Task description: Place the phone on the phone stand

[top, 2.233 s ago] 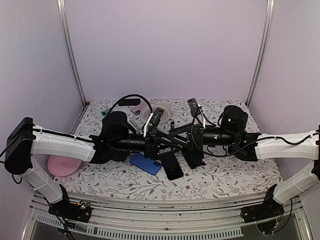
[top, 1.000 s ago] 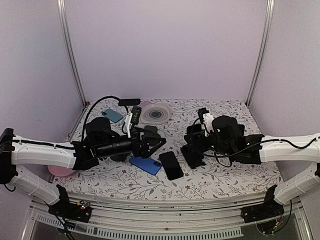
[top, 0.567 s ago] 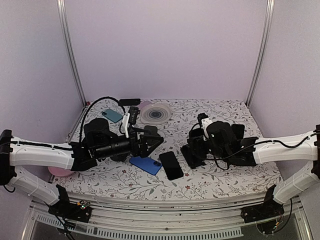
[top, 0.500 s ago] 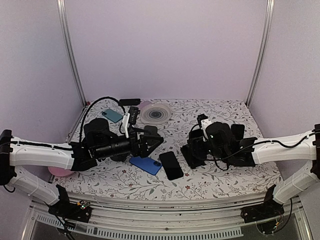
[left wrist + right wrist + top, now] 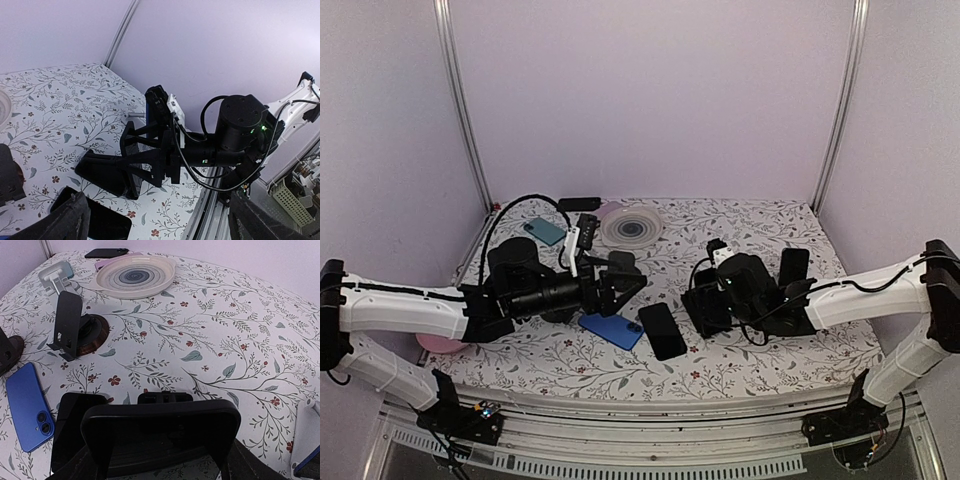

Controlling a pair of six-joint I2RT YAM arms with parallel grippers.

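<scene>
- Black slab phone [image 5: 662, 331]: flat on the flowered table [image 5: 770, 350], toward the middle of its near edge, just beside a blue phone [image 5: 611, 328]. Not yet lifted.
- Black plastic phone stand [image 5: 160, 435]: just right of the black slab phone, carrying nothing. We judge another black phone clasped between the right fingers [image 5: 169, 160].
- Left fingers [image 5: 75, 220]: spread wide, holding nothing, poised near the two phones.
- Progress: we count the phone as picked up and brought to the stand. Only seating it is left to do.

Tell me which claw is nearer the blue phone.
Left. The left claw hovers just behind the blue phone; the right claw, gripping another phone at the phone stand, sits farther right, with the black phone lying between.
</scene>
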